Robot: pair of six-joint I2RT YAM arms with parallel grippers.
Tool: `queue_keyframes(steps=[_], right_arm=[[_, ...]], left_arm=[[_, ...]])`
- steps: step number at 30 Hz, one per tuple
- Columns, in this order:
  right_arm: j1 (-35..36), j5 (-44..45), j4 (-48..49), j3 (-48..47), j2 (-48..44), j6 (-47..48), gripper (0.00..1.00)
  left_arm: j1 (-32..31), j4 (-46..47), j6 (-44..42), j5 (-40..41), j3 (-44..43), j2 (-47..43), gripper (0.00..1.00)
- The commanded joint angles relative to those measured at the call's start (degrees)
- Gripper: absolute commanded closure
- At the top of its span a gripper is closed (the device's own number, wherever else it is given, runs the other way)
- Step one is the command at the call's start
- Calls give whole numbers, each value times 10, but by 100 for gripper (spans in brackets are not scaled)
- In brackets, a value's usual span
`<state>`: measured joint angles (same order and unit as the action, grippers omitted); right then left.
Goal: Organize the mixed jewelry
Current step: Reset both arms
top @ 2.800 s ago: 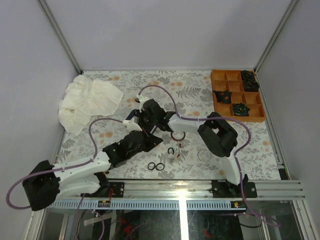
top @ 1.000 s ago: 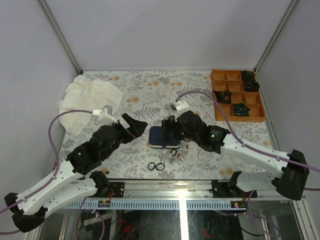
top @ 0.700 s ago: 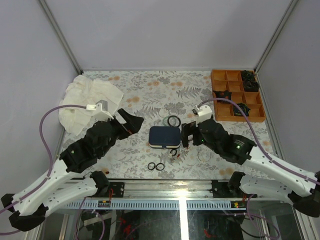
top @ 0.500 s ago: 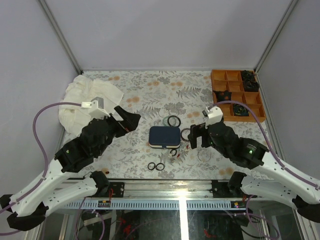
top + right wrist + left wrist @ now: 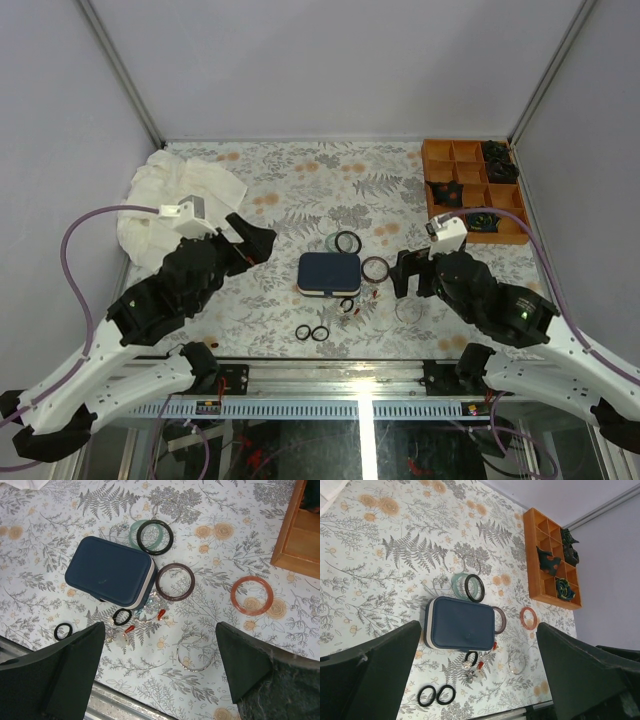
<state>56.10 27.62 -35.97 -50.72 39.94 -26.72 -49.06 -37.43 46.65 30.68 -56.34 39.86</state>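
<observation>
Over the fern-print worktop point(image 5: 300, 180), hovering with left tool point(image 5: 252, 238) and right tool point(image 5: 412, 272) spread wide, empty, above bangles point(image 5: 157, 582) and small black rings point(image 5: 114, 617) lying flat between them, likely light, stiff, slippery, needing pinching across one rim.

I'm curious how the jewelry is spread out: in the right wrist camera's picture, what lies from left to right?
Small black ring → closed navy rectangular case → dark brown bangle → coral-red bangle → orange wooden divided tray.

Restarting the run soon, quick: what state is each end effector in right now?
Left end effector: open, holding nothing.
Right end effector: open, holding nothing.
</observation>
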Motion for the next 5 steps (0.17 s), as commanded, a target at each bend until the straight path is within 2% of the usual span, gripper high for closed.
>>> queue_keyframes(steps=[1, 5], right_arm=[[1, 31, 3, -2, -10, 1, 2], [1, 32, 4, 1, -19, 5, 0]], left_arm=[[3, -4, 1, 18, 14, -8, 0], [4, -4, 1, 15, 16, -6, 0]])
